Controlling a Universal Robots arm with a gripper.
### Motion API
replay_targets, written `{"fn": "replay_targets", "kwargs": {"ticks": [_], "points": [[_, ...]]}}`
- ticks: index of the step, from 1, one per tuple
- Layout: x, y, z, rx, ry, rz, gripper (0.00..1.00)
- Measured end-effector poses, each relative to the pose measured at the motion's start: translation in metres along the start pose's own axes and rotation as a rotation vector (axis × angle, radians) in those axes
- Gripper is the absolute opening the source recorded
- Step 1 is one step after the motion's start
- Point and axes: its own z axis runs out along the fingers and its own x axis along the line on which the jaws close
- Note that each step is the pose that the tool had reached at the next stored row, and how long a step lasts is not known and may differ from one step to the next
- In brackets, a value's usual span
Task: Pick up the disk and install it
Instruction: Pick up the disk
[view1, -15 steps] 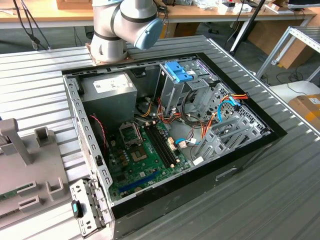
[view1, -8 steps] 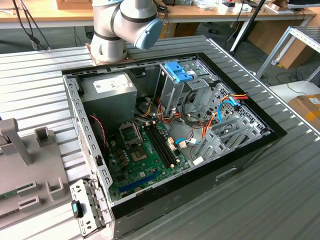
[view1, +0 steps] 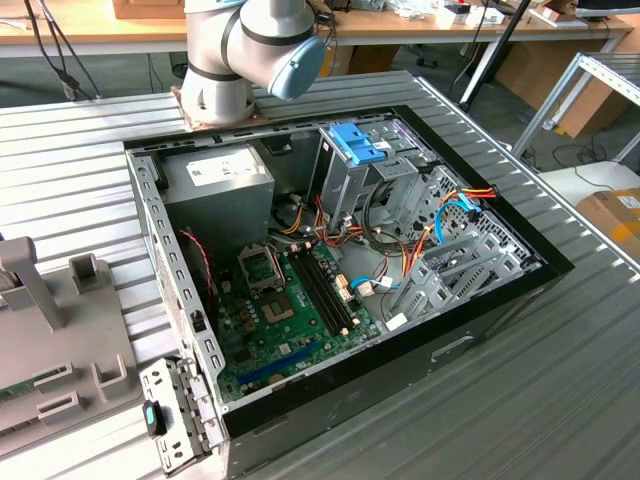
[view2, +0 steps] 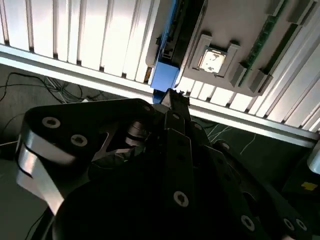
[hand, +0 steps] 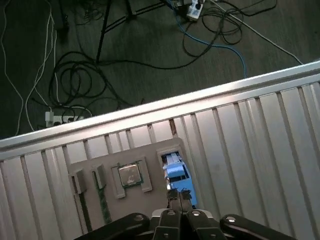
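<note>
Approach step: the end effector (hand: 179, 199), holding nothing and fully closed, hovers above the disk (hand: 175, 172) seated in the grey fixture (hand: 127, 200); grasping likely requires aligned vertical descent.

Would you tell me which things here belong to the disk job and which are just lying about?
Job in hand:
disk
gripper, right by the disk
open computer case, probably

Lying about:
processor chip
memory stick
floor cables
</note>
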Motion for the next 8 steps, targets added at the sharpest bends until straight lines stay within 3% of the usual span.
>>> {"fn": "replay_targets", "kwargs": {"ticks": [2,5,7,8], "points": [[0.0000,0.0000,0.0008,0.0016,0.0039,-0.096,0.11],[0.0000,-0.0001,0.0013,0.0027,0.0066,-0.164,0.11],[0.0000,-0.0001,0.0018,0.0041,0.0099,-0.248,0.11],[0.0000,0.0000,0.0018,0.0042,0.0100,-0.252,0.11]]}}
